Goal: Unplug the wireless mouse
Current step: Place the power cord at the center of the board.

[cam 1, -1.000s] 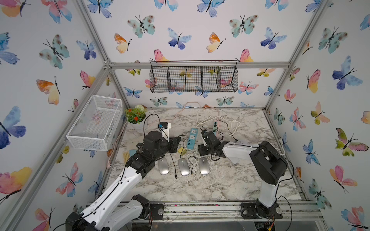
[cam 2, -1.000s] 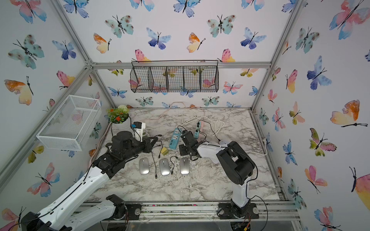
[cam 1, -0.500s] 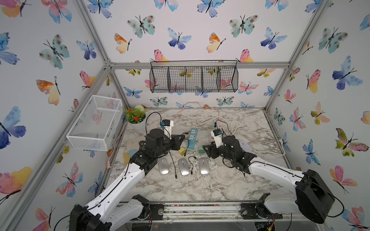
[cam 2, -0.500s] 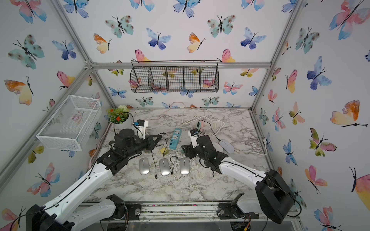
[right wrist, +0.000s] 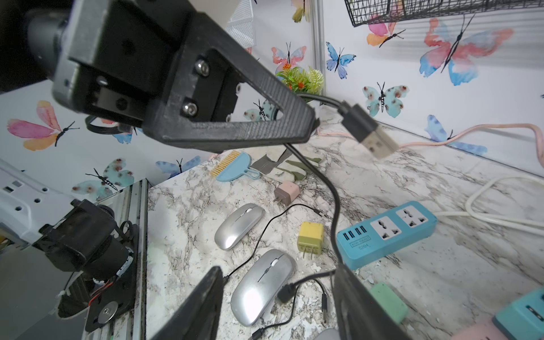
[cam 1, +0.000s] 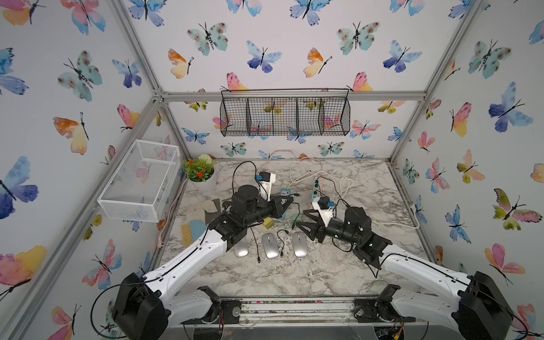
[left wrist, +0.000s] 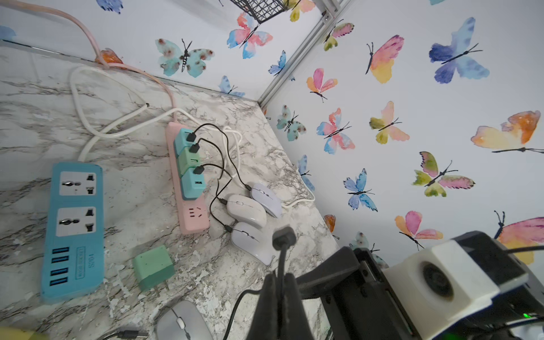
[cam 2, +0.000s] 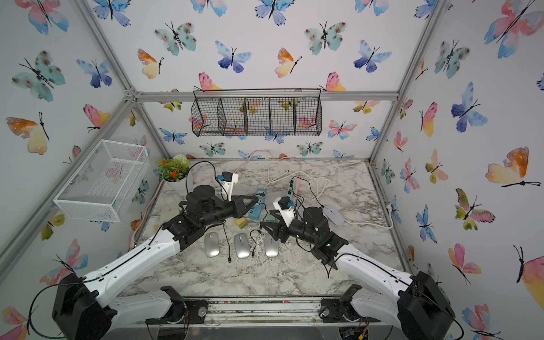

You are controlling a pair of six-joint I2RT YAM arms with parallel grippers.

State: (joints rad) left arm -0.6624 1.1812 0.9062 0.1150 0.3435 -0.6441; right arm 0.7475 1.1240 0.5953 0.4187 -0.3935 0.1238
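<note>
Left pincer [left wrist: 279, 278] clamps a black USB cable [right wrist: 334, 188], plug [right wrist: 368, 132] free just beyond its tips; right pincer [right wrist: 276, 276] stands wide, seemingly above a silver mouse [right wrist: 259, 291].

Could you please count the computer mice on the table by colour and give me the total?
Silver mice: 3
White mice: 3
Total: 6
</note>
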